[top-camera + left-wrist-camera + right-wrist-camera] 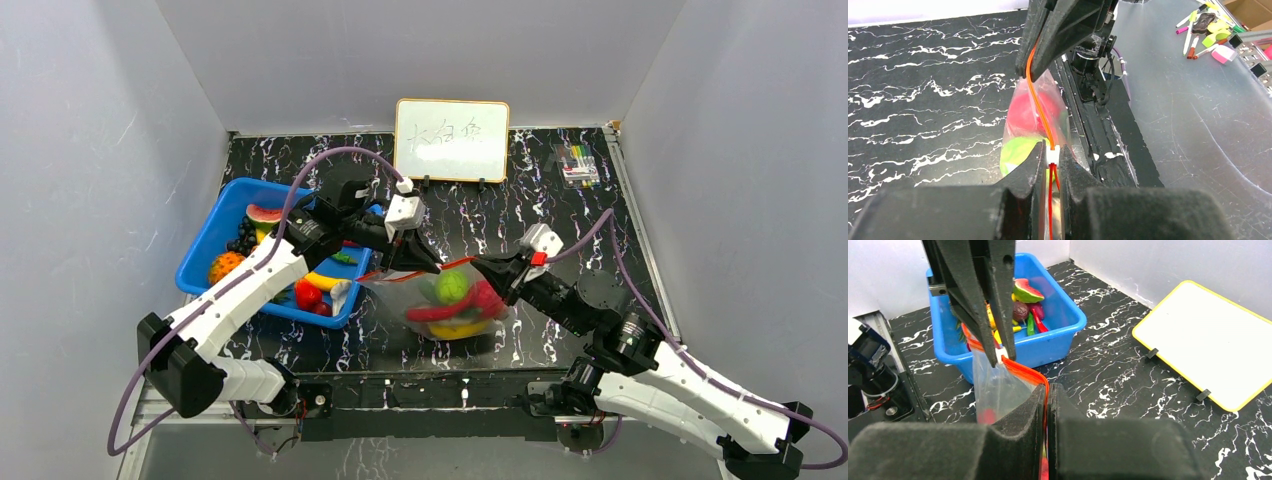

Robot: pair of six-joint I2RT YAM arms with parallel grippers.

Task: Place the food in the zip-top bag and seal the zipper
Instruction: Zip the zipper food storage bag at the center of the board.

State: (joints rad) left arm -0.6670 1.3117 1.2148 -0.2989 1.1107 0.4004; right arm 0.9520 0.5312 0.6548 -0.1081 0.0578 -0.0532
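Note:
The clear zip-top bag hangs between my two grippers above the table, holding a green round fruit, red pieces and a yellow piece. My left gripper is shut on the zipper's white slider partway along the bag's top edge. My right gripper is shut on the red-orange zipper at the bag's right end. The strip runs taut between them. More food, such as a watermelon slice, lies in the blue basket.
A whiteboard stands at the back centre. A small pack of markers lies at the back right. The blue basket sits left of the bag, under my left arm. Grey walls close in both sides.

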